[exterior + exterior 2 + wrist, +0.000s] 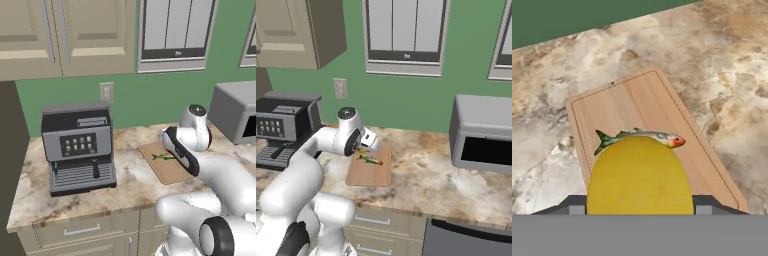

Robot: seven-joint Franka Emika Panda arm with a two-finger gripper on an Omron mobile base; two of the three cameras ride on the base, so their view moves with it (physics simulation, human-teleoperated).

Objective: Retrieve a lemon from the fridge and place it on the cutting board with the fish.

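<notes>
Pincer (640, 210) clamps the lemon (639, 176) above the board (652, 135) on the counter (722, 65), fish (643, 138) lying just beyond the fruit.

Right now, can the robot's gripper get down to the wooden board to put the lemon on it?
Probably yes. The gripper, shut on the lemon, hangs right over the cutting board. Just the small fish lies there, with bare wood around it.
</notes>
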